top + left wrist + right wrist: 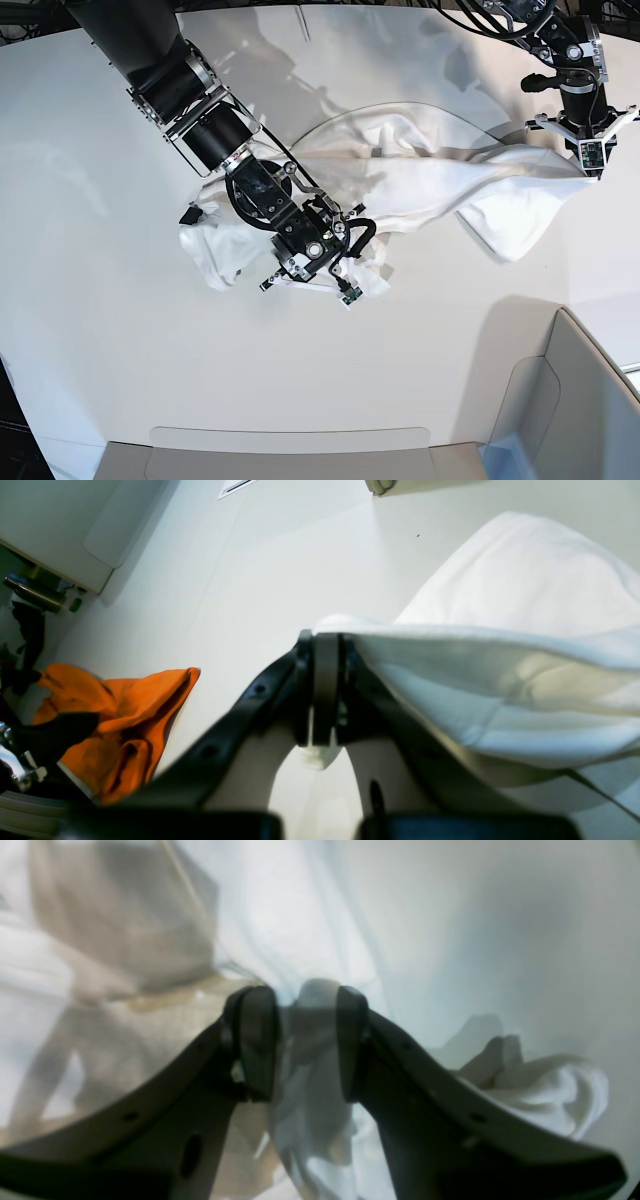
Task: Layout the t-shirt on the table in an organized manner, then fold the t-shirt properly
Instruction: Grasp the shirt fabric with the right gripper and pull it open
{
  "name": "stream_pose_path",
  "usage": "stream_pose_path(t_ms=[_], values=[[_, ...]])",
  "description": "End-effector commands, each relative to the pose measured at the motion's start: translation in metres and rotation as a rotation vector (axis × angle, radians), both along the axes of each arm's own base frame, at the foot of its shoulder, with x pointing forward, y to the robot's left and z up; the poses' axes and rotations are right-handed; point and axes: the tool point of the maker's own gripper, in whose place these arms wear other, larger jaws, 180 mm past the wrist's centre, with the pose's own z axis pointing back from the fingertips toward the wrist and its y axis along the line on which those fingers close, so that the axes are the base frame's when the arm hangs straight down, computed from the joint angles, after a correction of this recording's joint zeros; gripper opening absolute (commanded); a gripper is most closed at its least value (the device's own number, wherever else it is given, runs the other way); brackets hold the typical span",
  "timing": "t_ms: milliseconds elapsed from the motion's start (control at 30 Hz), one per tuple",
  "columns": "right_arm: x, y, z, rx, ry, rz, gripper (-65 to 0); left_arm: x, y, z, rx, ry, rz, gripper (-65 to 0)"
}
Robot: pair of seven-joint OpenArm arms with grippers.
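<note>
The white t-shirt [420, 190] lies crumpled and stretched across the table [100, 300], its print hidden. At the right of the base view, my left gripper [590, 160] is shut on a corner of the shirt and holds it pulled out to the side. The left wrist view shows the pads of this gripper [325, 645] pinched on the t-shirt's [500, 680] edge, lifted above the table [250, 580]. My right gripper [345, 285] is down on the shirt's near-left bunch. Its jaws [305, 1040] stand apart, with a ridge of the t-shirt [315, 1005] between the pads.
An orange cloth [125, 720] lies off the table's side in the left wrist view, by dark gear. A grey bin-like corner piece [590, 400] stands at the near right of the base view. A flat panel [290, 440] lines the near edge.
</note>
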Motion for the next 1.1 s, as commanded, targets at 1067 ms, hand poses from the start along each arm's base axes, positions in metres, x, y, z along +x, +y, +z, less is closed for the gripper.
stream_pose_path(t_ms=[1067], values=[[0.013, 0.017, 0.088, 0.223, -0.240, 0.018, -65.0, 0.001, -0.001, 0.010, 0.017, -0.036, -0.007, -65.0]])
